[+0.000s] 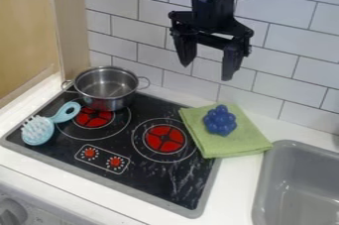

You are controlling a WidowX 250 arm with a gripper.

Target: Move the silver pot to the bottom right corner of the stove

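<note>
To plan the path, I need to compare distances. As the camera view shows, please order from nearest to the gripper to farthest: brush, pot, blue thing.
From the gripper, in the view:
1. Blue thing, below it, on the green cloth.
2. Pot, at the stove's upper left.
3. Brush, at its left edge.

camera view: above front of counter [235, 184] | faces slantwise down toward tiled wall [129, 35] | moderately close, whole stove [149, 174] framed

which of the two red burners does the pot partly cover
The burner on the picture's left, beside the blue brush: the silver pot overlaps its far edge. The right burner, by the green cloth, is uncovered.
</note>
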